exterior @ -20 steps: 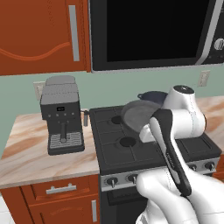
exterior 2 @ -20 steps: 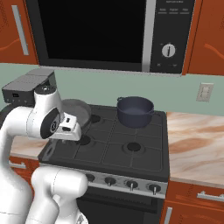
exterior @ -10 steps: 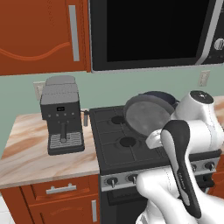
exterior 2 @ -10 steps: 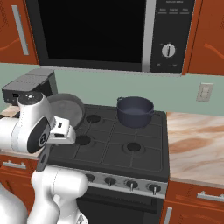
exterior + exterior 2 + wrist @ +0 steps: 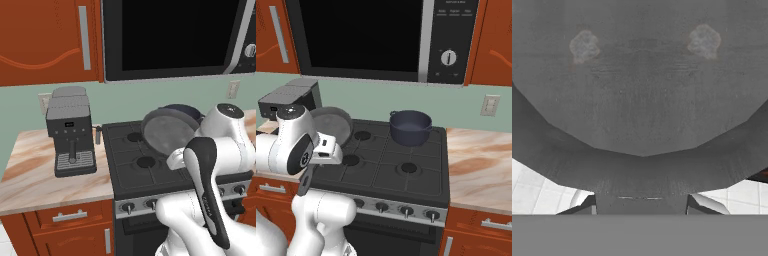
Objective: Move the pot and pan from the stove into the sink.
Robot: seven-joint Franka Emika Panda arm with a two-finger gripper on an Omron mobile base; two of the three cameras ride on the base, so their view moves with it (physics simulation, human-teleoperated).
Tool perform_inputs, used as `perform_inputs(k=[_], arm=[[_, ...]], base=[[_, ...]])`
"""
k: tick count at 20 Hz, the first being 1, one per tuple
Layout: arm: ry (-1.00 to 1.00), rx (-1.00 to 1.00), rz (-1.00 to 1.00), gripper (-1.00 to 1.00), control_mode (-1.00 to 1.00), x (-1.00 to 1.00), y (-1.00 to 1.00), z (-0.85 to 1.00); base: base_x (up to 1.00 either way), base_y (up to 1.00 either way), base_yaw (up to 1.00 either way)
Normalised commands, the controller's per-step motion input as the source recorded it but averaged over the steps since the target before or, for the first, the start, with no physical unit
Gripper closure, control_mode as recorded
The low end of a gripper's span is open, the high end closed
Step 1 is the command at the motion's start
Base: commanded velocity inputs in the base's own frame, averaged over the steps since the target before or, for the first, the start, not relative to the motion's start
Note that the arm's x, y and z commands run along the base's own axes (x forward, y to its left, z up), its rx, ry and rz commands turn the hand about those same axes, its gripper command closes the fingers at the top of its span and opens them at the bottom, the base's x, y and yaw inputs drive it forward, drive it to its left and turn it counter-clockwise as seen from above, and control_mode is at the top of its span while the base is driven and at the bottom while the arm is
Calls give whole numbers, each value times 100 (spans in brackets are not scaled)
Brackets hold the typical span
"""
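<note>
- The shallow round dark grey speckled frying pan (image 5: 167, 132) is in my grasp, lifted off the black four-burner gas stove (image 5: 391, 160) and tipped up on edge, its inside facing the left base camera.
- My fingers stand well apart, with the wide base of its handle between them. From the hand camera the pan's grey body (image 5: 642, 85) sits right against them, with two pale blotches showing, so I judge I hold it where the handle meets the wall.
- I expect it to be rigid metal and moderately heavy. Held this far from its centre it will want to swing and twist, so a firm pinch at the handle's base suits it.
- The deep round dark blue-grey pot (image 5: 410, 127) stands on the stove's rear burner. It looks heavier, so I would take it by the rim or a side lug.
- A grey espresso machine (image 5: 70, 131) stands on the marbled beige counter (image 5: 35, 175) beside the stove.
</note>
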Motion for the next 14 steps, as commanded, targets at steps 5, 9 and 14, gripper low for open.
perform_inputs(k=[5,9,14], arm=[[0,0,0,100,100,-8,0,0],[0,0,0,100,100,0,0,0],[0,0,0,100,100,0,0,0]], base=[[-20,-3,0],[-39,-7,0],[-39,-14,-1]])
